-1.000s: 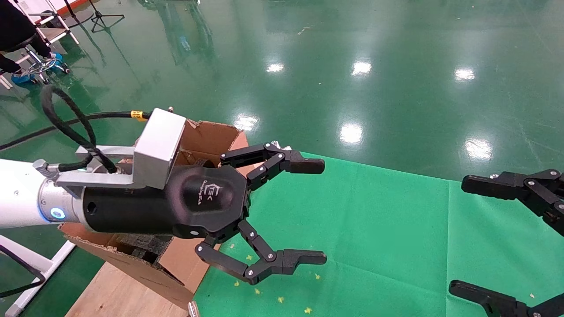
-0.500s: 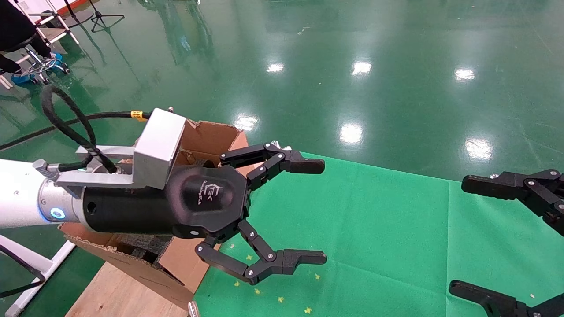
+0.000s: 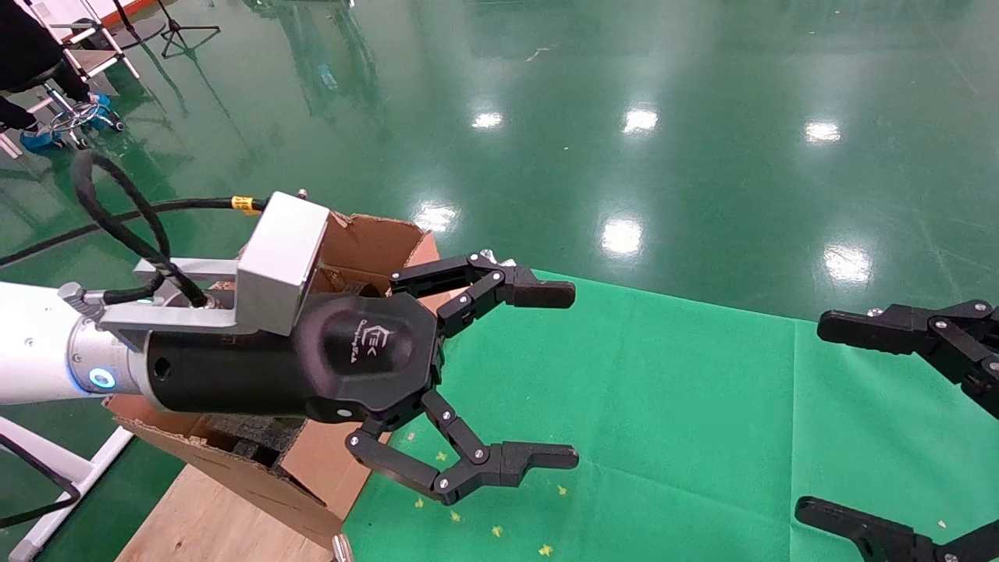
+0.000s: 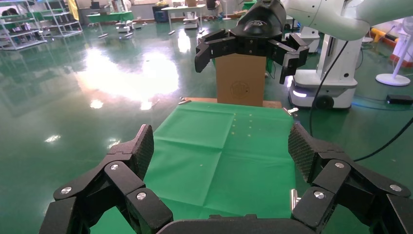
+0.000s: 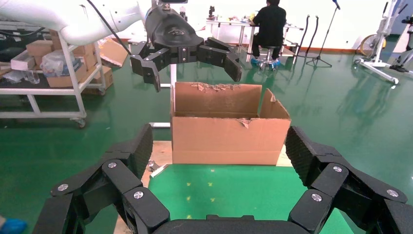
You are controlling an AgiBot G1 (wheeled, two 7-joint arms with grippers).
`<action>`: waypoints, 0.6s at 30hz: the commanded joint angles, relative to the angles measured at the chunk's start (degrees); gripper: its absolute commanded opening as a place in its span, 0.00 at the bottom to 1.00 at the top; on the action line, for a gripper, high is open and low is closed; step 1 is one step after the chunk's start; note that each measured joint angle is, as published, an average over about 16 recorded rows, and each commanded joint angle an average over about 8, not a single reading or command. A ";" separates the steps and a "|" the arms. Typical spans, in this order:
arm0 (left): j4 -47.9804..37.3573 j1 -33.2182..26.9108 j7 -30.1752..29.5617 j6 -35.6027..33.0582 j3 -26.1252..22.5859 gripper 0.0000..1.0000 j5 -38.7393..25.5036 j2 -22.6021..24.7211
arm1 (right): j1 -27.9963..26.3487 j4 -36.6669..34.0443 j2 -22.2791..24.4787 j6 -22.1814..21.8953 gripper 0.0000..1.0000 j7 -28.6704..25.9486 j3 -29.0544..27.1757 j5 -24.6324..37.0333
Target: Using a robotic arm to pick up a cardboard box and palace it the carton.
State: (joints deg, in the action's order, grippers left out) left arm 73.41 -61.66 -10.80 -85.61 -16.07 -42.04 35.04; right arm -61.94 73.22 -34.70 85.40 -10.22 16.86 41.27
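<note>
My left gripper is the white arm with silver wrist and blue ring. It hangs open and empty with its fingers past the carton, above the left side of the green cloth. The carton is a large brown box with ragged flaps and black foam inside; it also shows in the right wrist view. My right gripper is open and empty over the right side of the green cloth. In the left wrist view a plain closed cardboard box stands upright at the cloth's far end, behind the right gripper.
The cloth lies on a wooden tabletop with small yellow marks. A seated person and a shelf cart are beyond the carton. A white robot base stands past the box.
</note>
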 commanded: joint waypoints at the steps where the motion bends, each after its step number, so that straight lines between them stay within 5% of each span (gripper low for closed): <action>1: 0.00 0.00 0.00 0.00 0.00 1.00 0.00 0.00 | 0.00 0.00 0.00 0.00 1.00 0.00 0.00 0.00; 18: 0.00 0.00 0.00 0.00 0.00 1.00 0.00 0.00 | 0.00 0.00 0.00 0.00 1.00 0.00 0.00 0.00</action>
State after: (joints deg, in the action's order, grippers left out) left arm 73.41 -61.66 -10.80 -85.61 -16.07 -42.04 35.04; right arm -61.94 73.22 -34.70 85.41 -10.22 16.86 41.27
